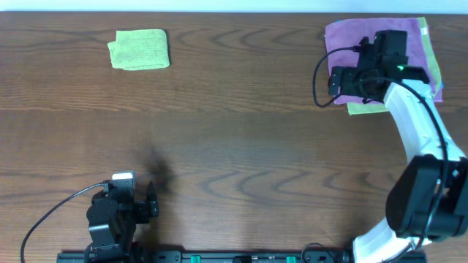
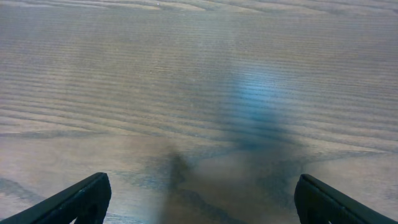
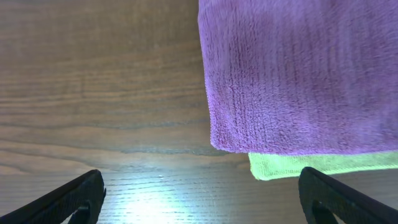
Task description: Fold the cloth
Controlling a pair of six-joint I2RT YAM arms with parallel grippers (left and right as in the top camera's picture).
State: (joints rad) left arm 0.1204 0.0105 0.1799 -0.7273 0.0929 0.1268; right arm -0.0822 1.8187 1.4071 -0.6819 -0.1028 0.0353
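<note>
the purple square terry cloth lies flat at the far right of the brown wood-grain table, stacked on a light green terry cloth whose edge peeks out along its near side. the right gripper hangs at the purple cloth's near left corner, its 2 fingers spread wide with bare wood and the cloths' corner between them. the left gripper sits low at the near left, also spread wide and holding nothing. a small folded green cloth rests at the far left.
</note>
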